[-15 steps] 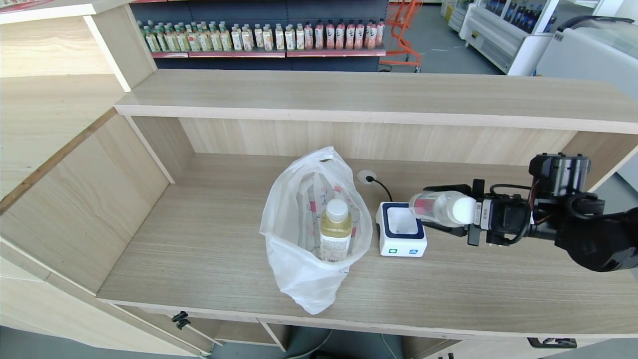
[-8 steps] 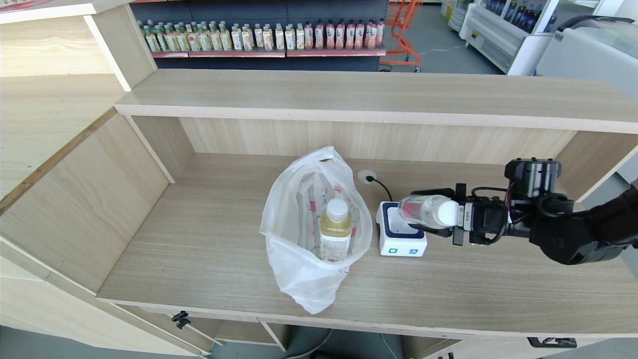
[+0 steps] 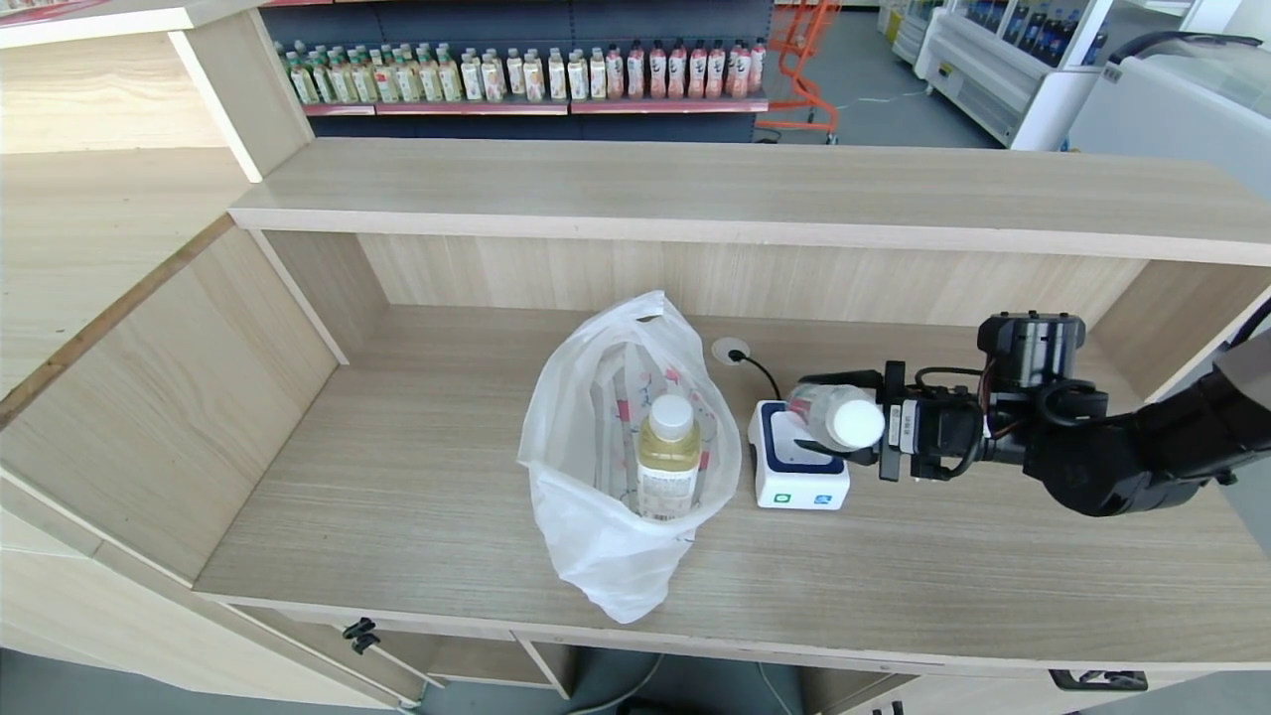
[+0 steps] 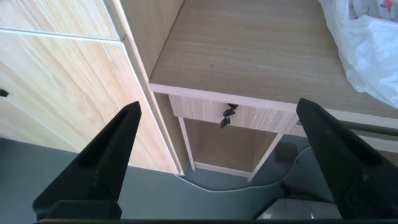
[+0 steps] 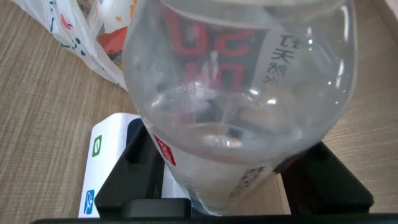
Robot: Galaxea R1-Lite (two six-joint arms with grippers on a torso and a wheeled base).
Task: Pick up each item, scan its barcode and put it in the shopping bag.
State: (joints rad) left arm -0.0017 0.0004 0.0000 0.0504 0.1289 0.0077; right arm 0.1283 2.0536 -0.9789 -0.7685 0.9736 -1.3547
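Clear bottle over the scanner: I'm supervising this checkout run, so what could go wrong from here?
1. The right hand holds the clear bottle sideways close above the scanner; going lower could knock it.
2. Whether its barcode faces the scanner cannot be seen, so the scan may miss.
3. A yellow bottle already stands in the limp shopping bag; the next may strike it or catch the rim.

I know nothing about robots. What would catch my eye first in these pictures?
On the right side of the wooden counter, the black right gripper clamps a clear bottle on its side over the white scanner. Left of the scanner stands an open white shopping bag with a yellow drink bottle upright inside.
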